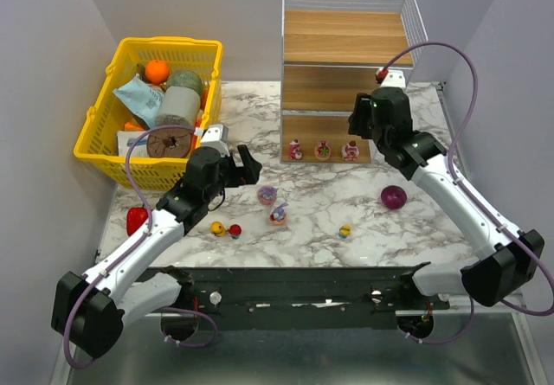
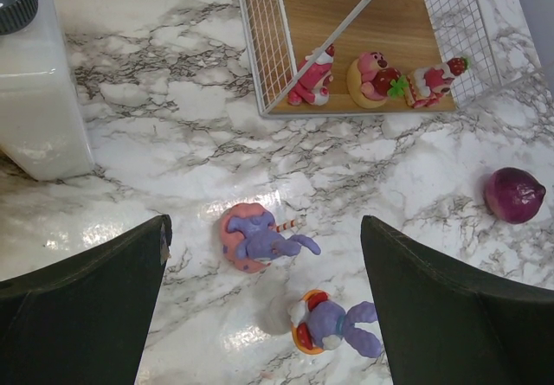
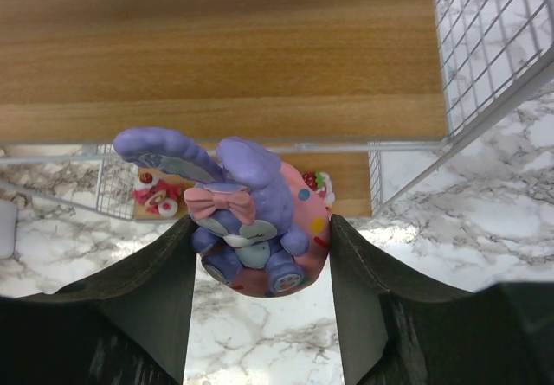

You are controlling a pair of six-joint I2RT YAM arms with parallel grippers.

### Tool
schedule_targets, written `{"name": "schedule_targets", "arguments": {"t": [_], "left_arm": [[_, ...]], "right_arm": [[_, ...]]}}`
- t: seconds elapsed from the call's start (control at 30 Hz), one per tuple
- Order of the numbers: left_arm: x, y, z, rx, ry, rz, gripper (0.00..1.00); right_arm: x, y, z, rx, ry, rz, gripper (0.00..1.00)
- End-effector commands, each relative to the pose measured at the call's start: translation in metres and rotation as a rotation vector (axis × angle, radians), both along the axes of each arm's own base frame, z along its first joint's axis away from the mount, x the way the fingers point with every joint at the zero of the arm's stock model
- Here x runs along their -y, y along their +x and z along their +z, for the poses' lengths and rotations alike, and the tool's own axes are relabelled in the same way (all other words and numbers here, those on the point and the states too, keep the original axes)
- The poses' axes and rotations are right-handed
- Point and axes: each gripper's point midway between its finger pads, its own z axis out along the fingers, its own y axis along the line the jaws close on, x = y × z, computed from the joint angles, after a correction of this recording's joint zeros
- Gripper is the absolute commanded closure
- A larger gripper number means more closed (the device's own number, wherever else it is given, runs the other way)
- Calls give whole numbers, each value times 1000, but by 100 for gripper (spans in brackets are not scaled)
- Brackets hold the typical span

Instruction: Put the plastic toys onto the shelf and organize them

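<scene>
A: Step in hand?
B: Placing. Clenched in right gripper (image 3: 261,255): purple bunny figurine (image 3: 242,203), aloft just before the shelf (image 1: 346,35), near a board (image 3: 260,56) front edge.
A: Left gripper (image 1: 245,167)?
B: Spread wide, empty, above two bunny toys (image 2: 260,240) lying on the marble table (image 1: 312,221).
A: Next?
B: Likely: advance over the board, lower, release upright. Three small figurines (image 1: 322,150) already on bottom board (image 1: 333,134).

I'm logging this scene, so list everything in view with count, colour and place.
shelf: one, white wire and wood, far right.
shelf toys: three, pink-red, bottom board.
table bunnies: two, purple, table centre.
small dolls: three, yellow and red, near edge.
onion: one, purple, right of centre.
pepper: one, red, left edge.
basket: one, yellow, far left.
left jaws: one pair, dark, open above table bunnies.
right jaws: one pair, dark, shut on held bunny, purple, before the shelf.
</scene>
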Motion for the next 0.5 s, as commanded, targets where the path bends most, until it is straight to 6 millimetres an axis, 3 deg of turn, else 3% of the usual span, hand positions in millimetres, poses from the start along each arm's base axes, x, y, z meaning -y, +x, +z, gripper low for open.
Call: {"name": "schedule_targets", "arguments": {"t": [0.0, 0.47], "left_arm": [[-5, 3, 0, 16, 4, 23, 1], [-5, 3, -3, 6, 9, 22, 1]], "right_arm": [[1, 21, 36, 136, 34, -10, 83], [16, 53, 37, 201, -15, -56, 83]]}}
